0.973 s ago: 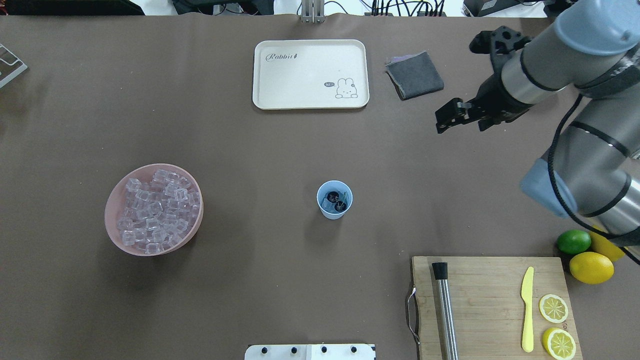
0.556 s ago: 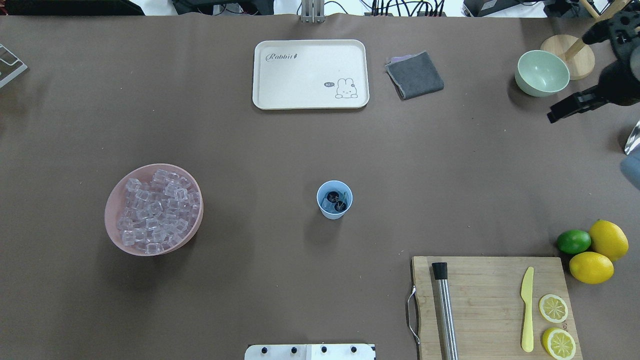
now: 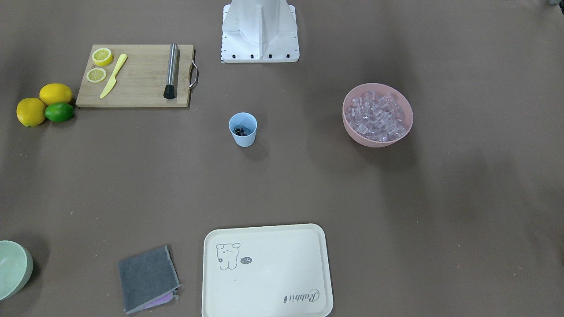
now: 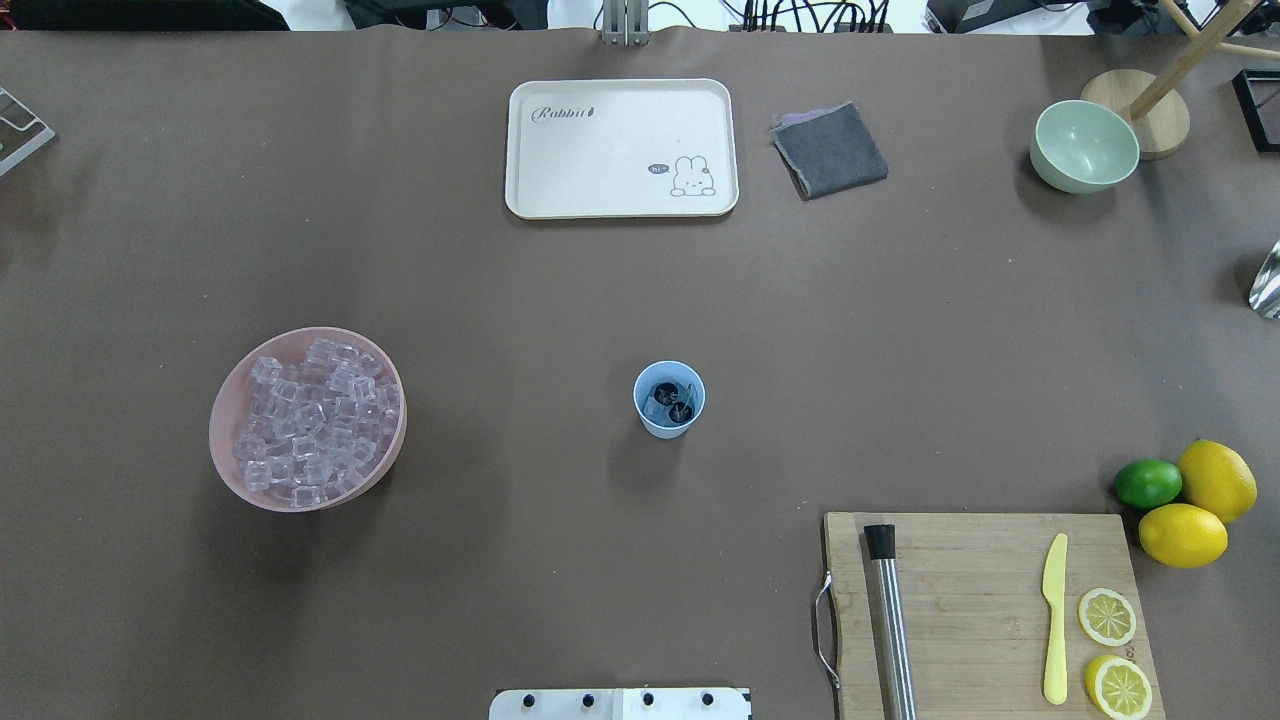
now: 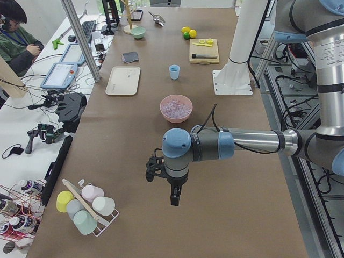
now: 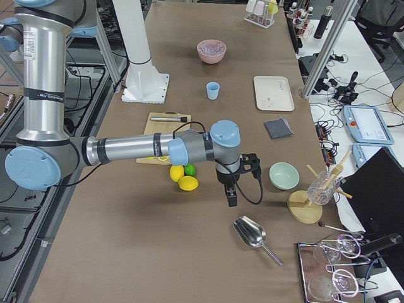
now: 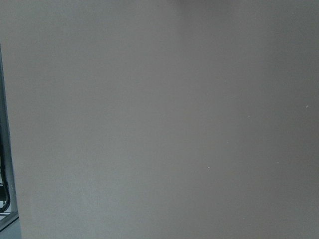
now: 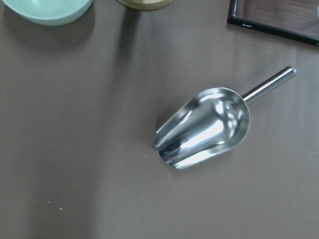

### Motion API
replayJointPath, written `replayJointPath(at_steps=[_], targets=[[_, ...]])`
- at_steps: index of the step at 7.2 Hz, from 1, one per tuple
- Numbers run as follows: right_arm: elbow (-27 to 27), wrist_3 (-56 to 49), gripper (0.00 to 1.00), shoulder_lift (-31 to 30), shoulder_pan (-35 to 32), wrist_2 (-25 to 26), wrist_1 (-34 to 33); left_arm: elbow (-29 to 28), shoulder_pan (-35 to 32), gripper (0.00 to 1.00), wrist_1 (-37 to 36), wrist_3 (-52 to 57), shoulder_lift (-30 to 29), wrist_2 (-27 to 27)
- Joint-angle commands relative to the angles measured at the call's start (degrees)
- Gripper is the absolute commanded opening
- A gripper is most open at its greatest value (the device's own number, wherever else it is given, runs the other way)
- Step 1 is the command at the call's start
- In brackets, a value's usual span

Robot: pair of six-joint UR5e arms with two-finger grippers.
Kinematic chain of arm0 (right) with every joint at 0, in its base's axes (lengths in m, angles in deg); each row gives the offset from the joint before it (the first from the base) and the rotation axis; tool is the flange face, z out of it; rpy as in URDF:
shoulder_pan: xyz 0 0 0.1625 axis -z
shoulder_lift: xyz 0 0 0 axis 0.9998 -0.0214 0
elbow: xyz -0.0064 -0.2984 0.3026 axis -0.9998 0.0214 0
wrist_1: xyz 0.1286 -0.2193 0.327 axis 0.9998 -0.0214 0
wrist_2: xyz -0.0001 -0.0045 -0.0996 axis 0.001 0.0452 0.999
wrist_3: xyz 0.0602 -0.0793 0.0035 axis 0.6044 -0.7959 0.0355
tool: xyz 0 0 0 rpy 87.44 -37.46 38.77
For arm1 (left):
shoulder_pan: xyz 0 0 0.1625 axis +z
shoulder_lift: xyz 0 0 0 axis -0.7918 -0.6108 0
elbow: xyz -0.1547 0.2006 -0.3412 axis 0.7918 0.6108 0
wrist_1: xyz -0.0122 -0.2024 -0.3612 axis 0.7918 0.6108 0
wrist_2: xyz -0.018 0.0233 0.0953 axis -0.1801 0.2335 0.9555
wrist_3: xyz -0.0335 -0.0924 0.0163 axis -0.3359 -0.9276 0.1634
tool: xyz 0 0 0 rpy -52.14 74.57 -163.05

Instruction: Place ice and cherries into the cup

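Apparently finished: cherries (image 4: 673,399) and ice (image 4: 654,408) sit in cup (image 4: 669,425); left gripper (image 5: 175,198) and right gripper (image 6: 231,198) hang off aside, jaws unreadable; likely nothing left.

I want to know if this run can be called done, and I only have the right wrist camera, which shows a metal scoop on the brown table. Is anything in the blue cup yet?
Observer: Yes. The overhead view shows the cherries inside the cup, with a clear cube of ice beside them.
Operator: Where is the other ice?
Observer: Heaped in the pink bowl, which stands apart from the cup.
Operator: Is either arm near the cup?
Observer: No. The right gripper hangs by the scoop and the left gripper over bare table past the pink bowl; side views alone show them.
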Motion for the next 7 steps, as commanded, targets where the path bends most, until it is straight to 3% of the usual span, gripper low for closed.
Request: replayJointPath(at_steps=[1, 3, 5, 7], targets=[[2.65, -8.55, 1.0, 0.15, -7.44, -1.12, -4.41, 0.38, 0.4, 1.0, 1.21, -0.21, -0.19, -0.16], [4.74, -14.92, 1.0, 2.43, -7.82, -0.76, -14.09, 0.3, 1.28, 1.0, 1.21, -0.13, -0.46, -1.38], [1.96, -16.04, 1.0, -1.94, -9.5, -4.34, -14.12, 0.12, 1.37, 1.0, 1.21, -0.04, -0.19, -2.62], [1.86, -8.95, 1.0, -1.78, -9.5, -10.05, -14.21, 0.12, 1.46, 1.0, 1.21, 0.14, -0.02, -2.71]])
